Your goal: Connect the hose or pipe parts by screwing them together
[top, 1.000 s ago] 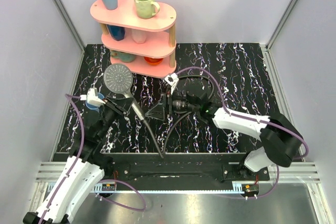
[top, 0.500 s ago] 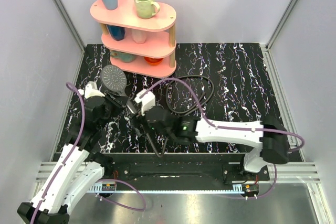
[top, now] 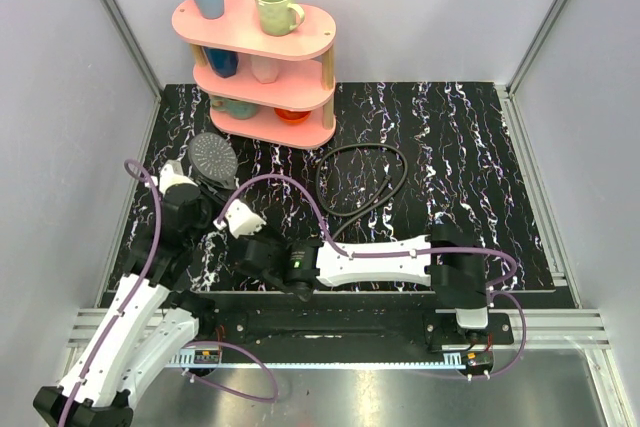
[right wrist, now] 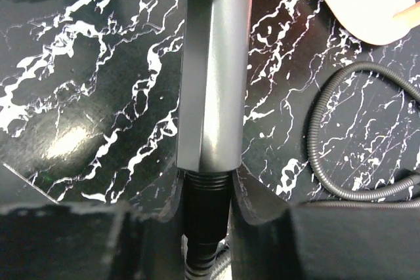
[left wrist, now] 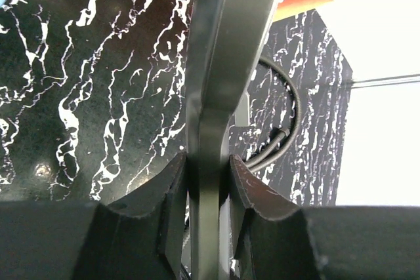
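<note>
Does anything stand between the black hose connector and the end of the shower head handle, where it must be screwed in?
Nothing visible does. In the right wrist view the hose connector meets the end of the shower head handle directly, with nothing between them. The right claw grips the connector.

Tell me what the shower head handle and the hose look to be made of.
The shower head handle: smooth satin grey with soft highlights, likely metallic-coated plastic, possibly metal. The hose: dark, finely ribbed, probably spiral-wound metal or ribbed plastic.
</note>
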{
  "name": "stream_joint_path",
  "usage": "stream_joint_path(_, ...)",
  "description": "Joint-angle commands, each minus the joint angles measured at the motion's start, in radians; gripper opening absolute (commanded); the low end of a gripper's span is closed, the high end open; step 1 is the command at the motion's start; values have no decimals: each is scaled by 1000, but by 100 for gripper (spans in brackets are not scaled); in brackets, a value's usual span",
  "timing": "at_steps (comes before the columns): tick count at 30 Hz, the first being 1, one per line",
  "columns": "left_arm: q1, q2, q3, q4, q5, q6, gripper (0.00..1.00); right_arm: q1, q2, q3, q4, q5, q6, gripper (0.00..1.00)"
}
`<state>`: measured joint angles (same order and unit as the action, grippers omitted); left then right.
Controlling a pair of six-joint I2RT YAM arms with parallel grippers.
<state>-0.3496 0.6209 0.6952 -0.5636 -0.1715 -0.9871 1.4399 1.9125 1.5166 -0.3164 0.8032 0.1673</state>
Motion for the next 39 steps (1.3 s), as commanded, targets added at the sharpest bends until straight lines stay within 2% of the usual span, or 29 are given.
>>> stream_joint_path(1,0,-46,-11,91,39,-45,0,4,-33,30,71,87,-41,7)
stream_joint_path(3,0,-75,-51,111,58,-59,0,1,-61,14,88,59,-48,0)
stream_joint_path(8,0,-159,-115,197,113,-65,0,-39,-131,-59,131,-92,-34,0)
stream_joint_path(10,0,-208,-161,302,165,-53,0,-79,-190,-102,181,-181,-6,0)
stream_joint_path(15,0,-306,-296,513,279,-70,0,-174,-331,-275,362,-537,20,0)
stream_joint_path(19,0,-354,-402,742,346,-105,0,-274,-377,-354,444,-800,52,0)
stream_joint_path(20,0,-354,-419,773,354,-110,0,-295,-380,-383,470,-934,67,0)
stream_joint_path(22,0,-348,-453,851,375,-111,0,-358,-392,-410,558,-1057,118,0)
stream_joint_path(26,0,-329,-480,939,408,-101,0,-433,-380,-444,657,-1333,188,0)
stream_joint_path(31,0,-311,-503,1008,434,-99,0,-515,-346,-481,862,-1582,362,0)
stream_joint_path(33,0,-305,-496,983,423,-97,0,-530,-326,-504,968,-1619,435,0)
stream_joint_path(39,0,-270,-493,1025,435,-97,0,-546,-280,-492,1056,-1705,529,0)
